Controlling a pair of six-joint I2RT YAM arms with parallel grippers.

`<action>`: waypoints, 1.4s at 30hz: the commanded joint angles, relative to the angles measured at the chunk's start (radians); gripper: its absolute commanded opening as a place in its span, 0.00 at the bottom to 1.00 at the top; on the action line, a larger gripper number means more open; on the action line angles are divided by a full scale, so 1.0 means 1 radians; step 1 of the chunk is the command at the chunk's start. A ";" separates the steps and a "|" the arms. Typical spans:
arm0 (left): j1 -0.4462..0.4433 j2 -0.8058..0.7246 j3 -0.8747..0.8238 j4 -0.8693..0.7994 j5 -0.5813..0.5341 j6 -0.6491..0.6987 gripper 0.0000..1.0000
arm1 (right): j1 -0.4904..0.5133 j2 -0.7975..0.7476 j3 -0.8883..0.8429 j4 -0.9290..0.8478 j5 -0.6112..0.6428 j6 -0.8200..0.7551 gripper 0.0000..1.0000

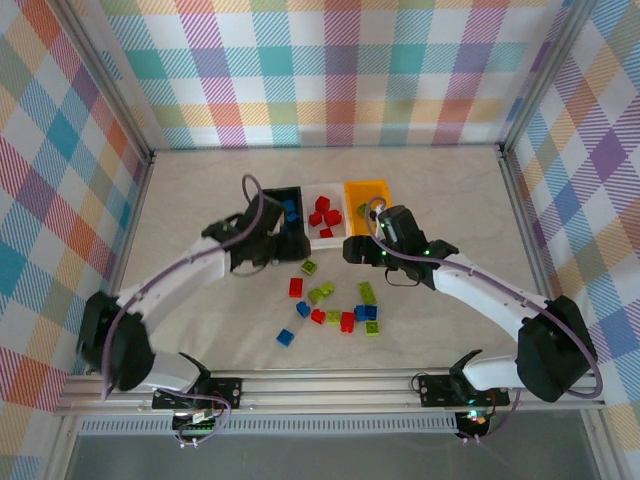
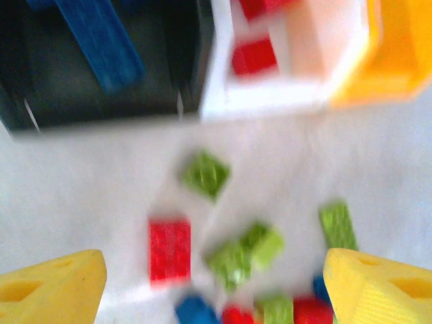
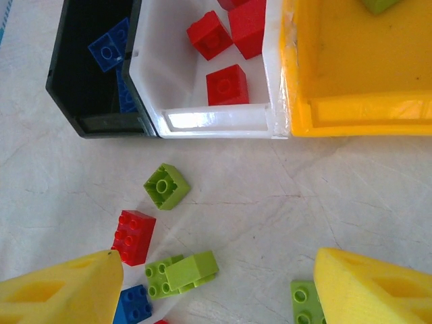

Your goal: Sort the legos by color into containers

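Note:
The black bin [image 1: 283, 192], white bin [image 1: 311, 200] and orange-yellow bin [image 1: 365, 190] stand in a joined row. Blue bricks [image 3: 108, 47] lie in the black bin [image 3: 94, 101], red bricks [image 3: 226, 84] in the white bin [image 3: 216, 120], and a green brick [image 3: 381, 5] in the yellow bin [image 3: 351, 108]. Loose legos lie in front: a green one [image 1: 309, 267], a red one [image 1: 296, 287], a blue one [image 1: 285, 337] and several more. My left gripper [image 1: 268, 248] hovers open at the black bin's front. My right gripper [image 1: 360, 248] is open before the yellow bin. Both are empty.
The right wrist view has a green brick [image 3: 166, 185], a red brick [image 3: 133, 236], two touching green bricks [image 3: 182, 273] and a blue brick [image 3: 133, 305] on the marbled tabletop [image 3: 283, 202]. The left wrist view is blurred. Plaid walls enclose the table.

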 commanded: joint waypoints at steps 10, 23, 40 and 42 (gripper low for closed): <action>-0.262 -0.268 -0.425 0.020 0.008 -0.168 0.80 | -0.015 0.014 -0.039 0.056 -0.026 0.028 0.75; -0.377 -0.113 -0.448 0.052 -0.107 -0.186 0.69 | -0.021 0.000 -0.044 0.045 -0.026 0.031 0.75; -0.399 -0.027 -0.398 -0.014 -0.168 -0.113 0.38 | -0.033 -0.002 -0.051 0.051 -0.044 0.038 0.76; -0.399 -0.048 -0.386 -0.031 -0.179 -0.117 0.37 | -0.034 -0.001 -0.048 0.050 -0.046 0.039 0.76</action>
